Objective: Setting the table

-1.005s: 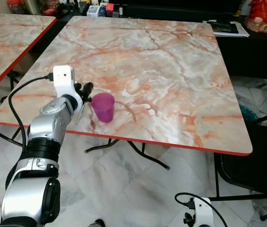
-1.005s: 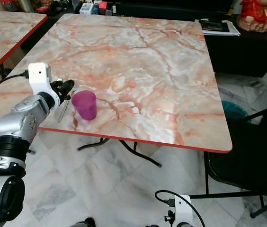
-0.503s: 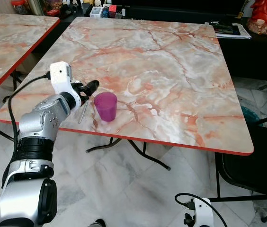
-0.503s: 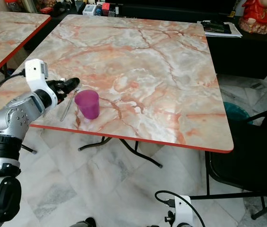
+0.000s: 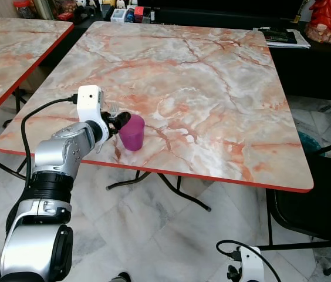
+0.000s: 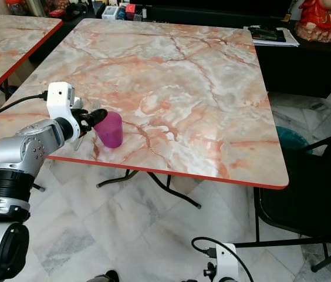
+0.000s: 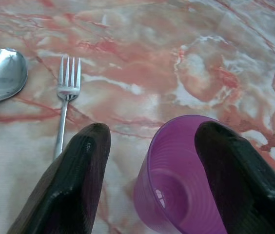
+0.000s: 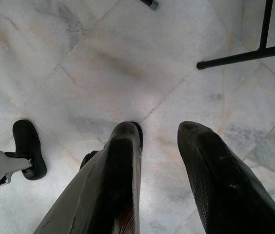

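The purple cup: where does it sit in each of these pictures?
Left eye view: purple cup near the table's front edge, by the left hand.
Right eye view: same spot.
Left wrist view: low, between the black fingers.
Right wrist view: floor, no cup.
Shared landmark: the fork.

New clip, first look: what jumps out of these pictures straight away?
The purple cup near the marble table's front left edge, with the left gripper open, one finger inside the cup and one outside. Beside it lie a fork and spoon. The right gripper hangs over the floor.
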Motion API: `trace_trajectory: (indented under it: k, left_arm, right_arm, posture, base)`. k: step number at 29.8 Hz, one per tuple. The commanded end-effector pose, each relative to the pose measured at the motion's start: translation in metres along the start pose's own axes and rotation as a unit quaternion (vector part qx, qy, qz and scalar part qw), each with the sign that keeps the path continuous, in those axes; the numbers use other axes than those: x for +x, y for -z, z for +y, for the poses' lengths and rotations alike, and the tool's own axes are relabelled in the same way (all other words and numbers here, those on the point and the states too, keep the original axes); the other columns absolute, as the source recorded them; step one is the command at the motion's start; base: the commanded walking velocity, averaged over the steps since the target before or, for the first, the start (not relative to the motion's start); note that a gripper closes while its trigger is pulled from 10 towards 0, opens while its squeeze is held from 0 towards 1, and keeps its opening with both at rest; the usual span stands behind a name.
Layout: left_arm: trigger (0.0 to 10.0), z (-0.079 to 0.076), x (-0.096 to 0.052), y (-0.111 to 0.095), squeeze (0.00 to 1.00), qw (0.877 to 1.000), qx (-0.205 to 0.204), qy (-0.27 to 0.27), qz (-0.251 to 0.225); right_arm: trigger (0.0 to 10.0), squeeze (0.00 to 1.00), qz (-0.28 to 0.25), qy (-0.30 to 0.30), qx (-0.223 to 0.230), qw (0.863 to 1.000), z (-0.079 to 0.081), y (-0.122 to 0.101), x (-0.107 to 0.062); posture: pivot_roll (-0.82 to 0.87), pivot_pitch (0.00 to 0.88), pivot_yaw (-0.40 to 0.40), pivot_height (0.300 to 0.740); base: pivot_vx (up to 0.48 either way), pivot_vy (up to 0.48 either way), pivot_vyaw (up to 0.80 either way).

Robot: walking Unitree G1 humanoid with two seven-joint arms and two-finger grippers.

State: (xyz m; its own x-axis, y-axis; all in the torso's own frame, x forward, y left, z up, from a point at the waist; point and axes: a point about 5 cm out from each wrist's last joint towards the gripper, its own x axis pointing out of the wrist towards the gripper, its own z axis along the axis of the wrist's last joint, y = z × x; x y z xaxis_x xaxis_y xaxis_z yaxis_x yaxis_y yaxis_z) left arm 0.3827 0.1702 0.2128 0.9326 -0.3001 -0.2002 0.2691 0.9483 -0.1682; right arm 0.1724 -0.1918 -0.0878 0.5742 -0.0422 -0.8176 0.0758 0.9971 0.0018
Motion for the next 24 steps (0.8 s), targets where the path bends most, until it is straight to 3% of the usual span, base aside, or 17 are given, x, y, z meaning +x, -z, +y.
trace_trajectory:
  k: [1, 15, 24]
  left_arm:
    - [10.0, -0.004, 0.0, 0.002, 0.0, 1.0, 0.006, 0.0, 0.004]
    - [10.0, -0.002, 0.002, 0.008, 0.0, 1.0, 0.018, -0.015, 0.021]
    - [10.0, 0.006, 0.0, 0.001, 0.0, 0.999, 0.012, -0.041, 0.003]
  right_arm:
    - [10.0, 0.0, 0.011, 0.002, 0.005, 1.0, -0.001, 0.007, -0.001]
    - [10.0, 0.0, 0.009, 0.003, 0.006, 1.0, -0.001, 0.005, -0.001]
    - [10.0, 0.0, 0.01, 0.002, 0.005, 1.0, -0.001, 0.005, -0.001]
  posture:
    - [0.0, 0.146, 0.007, 0.74]
    - [0.0, 0.156, 0.006, 0.74]
    - [0.0, 0.152, 0.007, 0.74]
  base:
    - [0.0, 0.0, 0.0]
    - [0.0, 0.0, 0.0]
    - [0.0, 0.0, 0.0]
